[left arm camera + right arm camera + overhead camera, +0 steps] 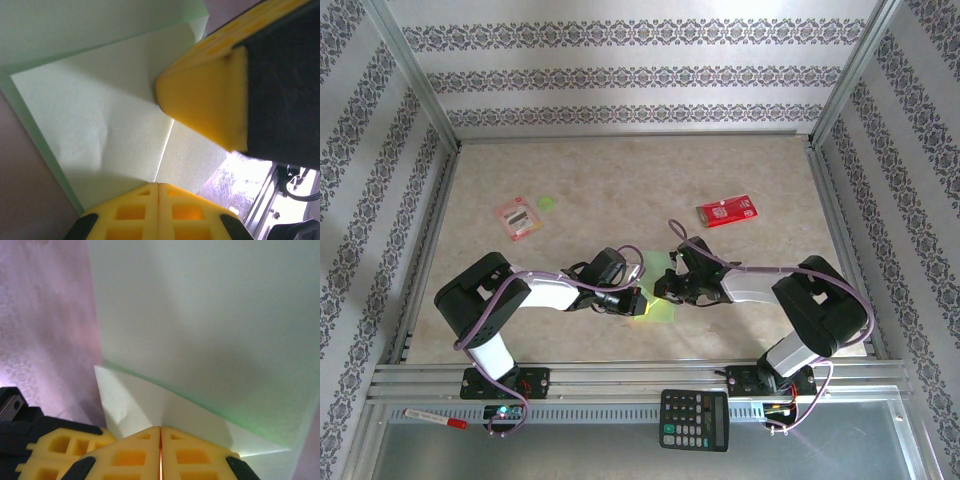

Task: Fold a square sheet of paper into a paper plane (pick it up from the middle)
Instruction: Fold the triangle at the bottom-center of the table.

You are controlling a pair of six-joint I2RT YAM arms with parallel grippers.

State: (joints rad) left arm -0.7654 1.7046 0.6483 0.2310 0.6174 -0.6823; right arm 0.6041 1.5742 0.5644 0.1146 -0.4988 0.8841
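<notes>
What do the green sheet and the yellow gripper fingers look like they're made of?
The green sheet looks like thin matte paper: it keeps sharp fold lines and shows a soft dent. The yellow fingers look like moulded plastic or firm foam, dull rather than glossy, with square pockets in them; the pictures leave open which.

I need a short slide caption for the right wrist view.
Right end effector shut on the folded light-green paper, fingertips meeting at a crease.
</notes>
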